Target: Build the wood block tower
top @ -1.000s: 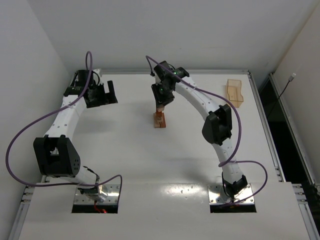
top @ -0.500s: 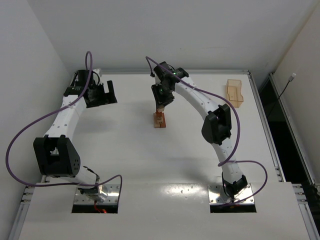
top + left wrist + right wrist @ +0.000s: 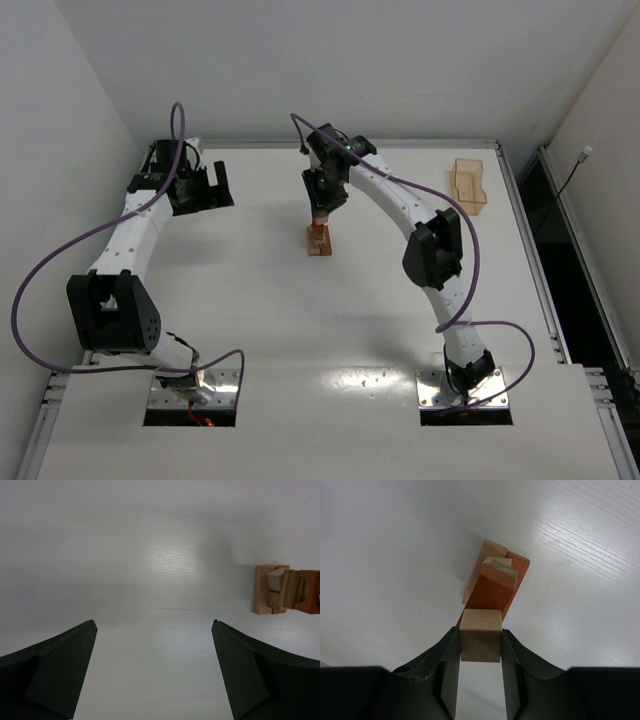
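While the right gripper (image 3: 480,629) is pinching a pale cube (image 3: 480,642) between its fingers, part-closed on two opposite faces, the cube is hanging just over the tower (image 3: 496,582). Whether it is touching the top piece cannot be told, since in the wrist view the cube is covering the near end of the reddish upright. From above, the gripper is partly hiding the cube and the tower's top. Most of the tower is showing there, standing mid-table toward the far side. The left wrist view is cutting the tower off at its right edge, so the reddish piece is running out of frame. The left gripper (image 3: 154,625) is standing wide open with nothing between its fingers, well apart from the tower, above the table (image 3: 150,555). A tray (image 3: 469,184) is lying near the far right corner, its contents too small to make out.
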Motion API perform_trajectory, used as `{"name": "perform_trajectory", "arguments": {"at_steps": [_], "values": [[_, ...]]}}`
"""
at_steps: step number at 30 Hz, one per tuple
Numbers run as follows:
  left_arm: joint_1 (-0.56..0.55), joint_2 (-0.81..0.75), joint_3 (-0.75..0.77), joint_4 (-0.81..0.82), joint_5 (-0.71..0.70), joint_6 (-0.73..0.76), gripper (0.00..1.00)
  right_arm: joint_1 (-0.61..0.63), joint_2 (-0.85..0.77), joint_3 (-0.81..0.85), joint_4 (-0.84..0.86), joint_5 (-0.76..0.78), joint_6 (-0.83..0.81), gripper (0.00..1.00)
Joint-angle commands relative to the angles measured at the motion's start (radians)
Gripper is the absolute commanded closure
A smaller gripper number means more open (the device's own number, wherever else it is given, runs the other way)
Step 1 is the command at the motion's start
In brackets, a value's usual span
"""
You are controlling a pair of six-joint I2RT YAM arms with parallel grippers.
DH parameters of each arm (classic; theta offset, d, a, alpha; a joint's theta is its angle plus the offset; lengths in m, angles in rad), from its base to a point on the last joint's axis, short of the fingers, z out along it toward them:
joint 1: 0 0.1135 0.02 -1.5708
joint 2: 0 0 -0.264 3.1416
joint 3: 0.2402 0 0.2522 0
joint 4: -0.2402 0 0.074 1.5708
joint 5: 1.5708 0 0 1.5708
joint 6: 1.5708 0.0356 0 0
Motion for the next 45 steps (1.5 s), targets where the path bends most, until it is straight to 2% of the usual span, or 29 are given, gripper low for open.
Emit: {"name": "perform_trajectory", "arguments": {"at_steps": [1, 4, 9, 10, 12, 16, 20, 23, 26, 29, 34, 35, 38, 45], "values": [[0.012, -0.003, 0.013, 0.025, -0.003, -0.014, 0.01, 0.014, 0.017, 0.048, 0.025, -0.002, 0.009, 0.81], [0.012, 0.007, 0.013, 0.025, -0.003, -0.014, 0.01, 0.014, 0.017, 0.048, 0.025, -0.002, 0.009, 0.62], [0.021, 0.007, 0.022, 0.015, 0.006, -0.014, 0.01, 0.014, 0.017, 0.048, 0.034, -0.002, 0.009, 0.50], [0.021, 0.007, 0.022, 0.015, 0.006, -0.014, 0.01, 0.014, 0.017, 0.048, 0.034, -0.002, 0.009, 0.41], [0.021, 0.007, 0.022, 0.015, 0.006, -0.014, 0.01, 0.014, 0.017, 0.048, 0.034, -0.002, 0.009, 0.40], [0.021, -0.004, 0.022, 0.015, 0.024, -0.014, 0.01, 0.014, -0.014, 0.048, 0.034, -0.025, -0.012, 0.22], [0.021, -0.045, -0.026, 0.026, 0.061, -0.003, 0.01, 0.014, -0.104, 0.017, 0.034, -0.047, -0.052, 0.16], [0.021, -0.085, -0.072, 0.037, 0.073, 0.011, 0.01, 0.005, -0.216, -0.038, 0.034, -0.009, -0.078, 0.14], [0.021, -0.133, -0.130, 0.047, 0.083, 0.031, 0.01, -0.004, -0.349, -0.166, 0.046, 0.050, -0.127, 0.14], [0.021, -0.185, -0.211, 0.072, 0.092, 0.045, 0.01, -0.049, -0.475, -0.266, 0.091, 0.123, -0.240, 0.14], [0.007, -0.219, -0.290, 0.112, 0.102, 0.075, 0.01, -0.154, -0.635, -0.593, 0.241, 0.290, -0.492, 0.17], [-0.003, -0.219, -0.302, 0.121, 0.086, 0.075, 0.01, -0.180, -0.658, -0.701, 0.268, 0.292, -0.507, 0.17], [-0.022, -0.219, -0.325, 0.121, 0.041, 0.100, 0.01, -0.318, -0.742, -0.881, 0.374, 0.223, -0.518, 0.18], [-0.031, -0.228, -0.395, 0.150, -0.023, 0.149, 0.01, -0.461, -0.801, -1.043, 0.451, 0.168, -0.448, 0.19]]}}
